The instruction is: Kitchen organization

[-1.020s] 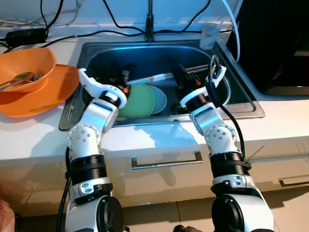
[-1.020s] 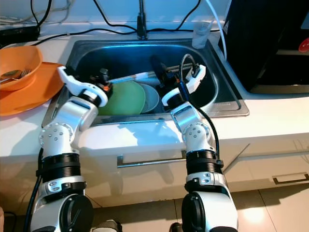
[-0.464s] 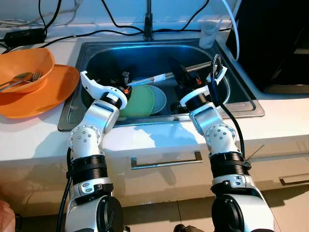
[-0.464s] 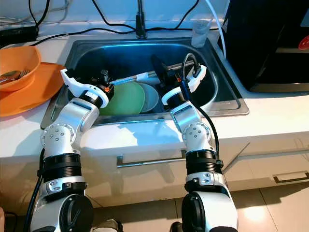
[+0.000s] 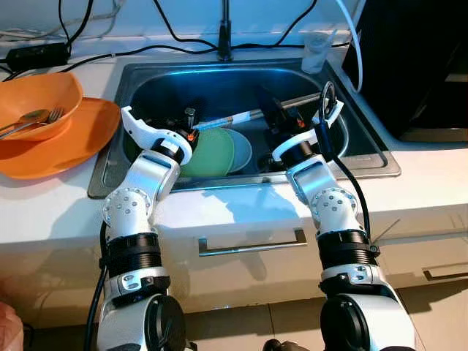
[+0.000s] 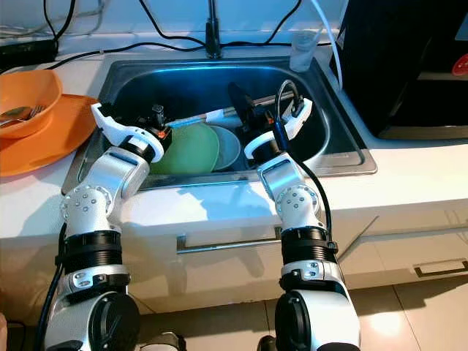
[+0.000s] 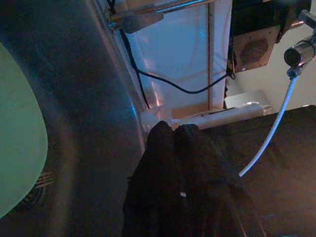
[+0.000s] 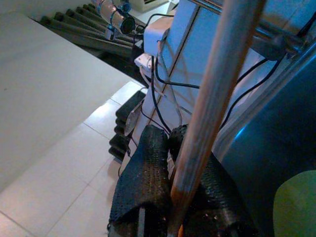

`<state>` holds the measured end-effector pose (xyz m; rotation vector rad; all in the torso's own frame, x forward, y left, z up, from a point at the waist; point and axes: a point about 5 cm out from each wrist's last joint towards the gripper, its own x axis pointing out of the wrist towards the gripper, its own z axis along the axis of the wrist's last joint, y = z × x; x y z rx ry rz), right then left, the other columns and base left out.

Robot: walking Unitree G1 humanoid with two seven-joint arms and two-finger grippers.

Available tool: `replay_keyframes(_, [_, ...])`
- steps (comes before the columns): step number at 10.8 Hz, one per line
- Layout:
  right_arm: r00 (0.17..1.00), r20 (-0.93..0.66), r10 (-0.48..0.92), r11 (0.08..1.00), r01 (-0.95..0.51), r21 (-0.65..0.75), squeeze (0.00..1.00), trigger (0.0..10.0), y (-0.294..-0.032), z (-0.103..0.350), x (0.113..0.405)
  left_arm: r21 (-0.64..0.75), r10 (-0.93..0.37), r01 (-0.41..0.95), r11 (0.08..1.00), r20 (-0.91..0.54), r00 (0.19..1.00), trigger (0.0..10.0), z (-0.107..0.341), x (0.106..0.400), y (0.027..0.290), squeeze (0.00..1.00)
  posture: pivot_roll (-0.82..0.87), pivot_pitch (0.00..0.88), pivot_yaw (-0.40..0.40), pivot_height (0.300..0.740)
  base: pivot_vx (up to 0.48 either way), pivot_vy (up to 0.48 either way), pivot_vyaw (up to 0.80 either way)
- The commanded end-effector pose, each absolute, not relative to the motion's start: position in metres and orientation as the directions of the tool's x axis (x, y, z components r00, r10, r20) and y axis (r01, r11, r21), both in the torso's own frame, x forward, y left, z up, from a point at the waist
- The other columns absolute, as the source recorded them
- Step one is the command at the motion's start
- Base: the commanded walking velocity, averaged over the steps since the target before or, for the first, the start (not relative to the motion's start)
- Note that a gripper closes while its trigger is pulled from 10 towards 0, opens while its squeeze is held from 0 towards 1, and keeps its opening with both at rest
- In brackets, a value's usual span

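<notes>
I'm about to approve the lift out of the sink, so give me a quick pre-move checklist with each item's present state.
1. Right gripper shut on the wooden-handled utensil: ok, fingers pinch the handle.
2. Left gripper free of load: ok, fingers shut with nothing between them.
3. Green plate resting in the sink, apart from both grippers: ok.
4. Utensil's far end free of the dishes: cannot tell, it lies across the basin above the plates.
5. Landing spot by the orange bowl: not ok, a fork and spoon already sit in it.
</notes>
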<state>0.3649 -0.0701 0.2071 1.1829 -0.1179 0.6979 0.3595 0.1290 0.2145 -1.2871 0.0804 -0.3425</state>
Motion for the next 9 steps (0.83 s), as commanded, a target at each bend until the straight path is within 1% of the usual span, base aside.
replay_keyframes(1, [0.751,0.469,0.465,0.134,-0.583,0.801,0.00,10.0,-0.037,0.221,0.361,-0.936,-0.300,0.190,0.297,0.097,0.949,9.0,0.215,0.362,0.128,0.00,0.16,0.088,0.025,0.740,0.000,0.000,0.00])
replay_keyframes(2, [0.751,0.468,0.466,0.135,-0.583,0.801,0.00,10.0,-0.037,0.221,0.361,-0.937,-0.294,0.182,0.299,0.091,0.952,10.0,0.215,0.362,0.129,1.00,0.16,0.087,0.024,0.740,0.000,0.000,0.00])
replay_keyframes(5, [0.755,0.462,0.465,0.143,-0.579,0.802,0.00,10.0,-0.037,0.221,0.362,-0.939,-0.300,0.180,0.294,0.088,0.950,10.0,0.212,0.361,0.129,1.00,0.16,0.089,0.026,0.740,0.000,0.000,0.00])
replay_keyframes(6, [0.760,0.457,0.462,0.147,-0.574,0.806,0.00,10.0,-0.038,0.220,0.362,-0.930,-0.327,0.179,0.320,0.069,0.942,10.0,0.209,0.359,0.128,1.00,0.16,0.089,0.025,0.740,0.000,0.000,0.00])
replay_keyframes(7, [0.764,0.454,0.459,0.150,-0.571,0.807,0.00,10.0,-0.038,0.219,0.362,-0.918,-0.340,0.172,0.357,0.044,0.939,10.0,0.205,0.358,0.129,1.00,0.16,0.089,0.025,0.740,0.000,0.000,0.00])
replay_keyframes(8, [0.773,0.450,0.448,0.159,-0.564,0.810,0.00,10.0,-0.040,0.218,0.363,-0.873,-0.367,0.159,0.461,-0.024,0.930,10.0,0.196,0.356,0.131,1.00,0.17,0.089,0.031,0.740,0.000,0.000,0.00])
replay_keyframes(9, [0.786,0.443,0.431,0.177,-0.555,0.812,0.00,10.0,-0.042,0.218,0.364,-0.854,-0.360,0.137,0.502,-0.062,0.931,10.0,0.190,0.354,0.136,1.00,0.17,0.091,0.035,0.740,0.000,0.000,0.00])
